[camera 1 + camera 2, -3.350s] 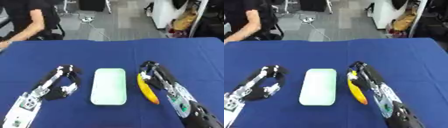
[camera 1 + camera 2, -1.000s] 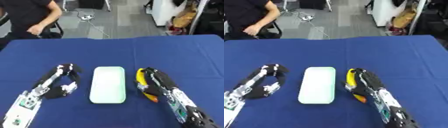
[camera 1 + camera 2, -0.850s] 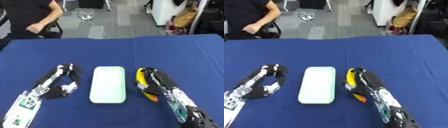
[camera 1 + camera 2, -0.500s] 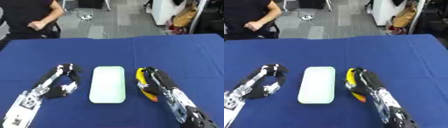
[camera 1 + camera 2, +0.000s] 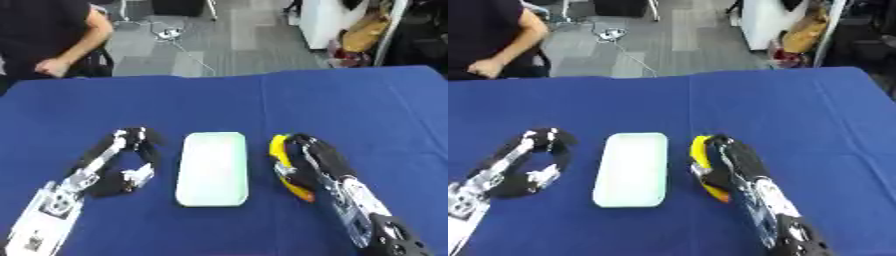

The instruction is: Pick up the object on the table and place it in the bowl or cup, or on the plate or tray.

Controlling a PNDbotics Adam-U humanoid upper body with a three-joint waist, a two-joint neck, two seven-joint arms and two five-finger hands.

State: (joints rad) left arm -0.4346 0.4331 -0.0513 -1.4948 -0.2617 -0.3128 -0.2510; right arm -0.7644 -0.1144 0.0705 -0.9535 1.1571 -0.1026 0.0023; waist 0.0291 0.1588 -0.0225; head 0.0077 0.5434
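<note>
We see our right hand [image 5: 308, 162] lying on the blue tabletop [image 5: 367, 110] with its fingers curled around a yellow banana [image 5: 281, 159]. The banana's orange end sticks out toward us from under the hand. Just to the left of this hand lies a pale green tray [image 5: 212, 168]. On the tray's other side our left hand [image 5: 131, 157] hovers with curled fingers, holding nothing.

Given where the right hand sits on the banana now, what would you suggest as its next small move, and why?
Probably lift slightly. The right hand appears curled round the banana, which lies on the blue table just right of the pale green tray. Raising it clear of the cloth should let it carry left over the tray. The left hand hovers curled beside the tray.
</note>
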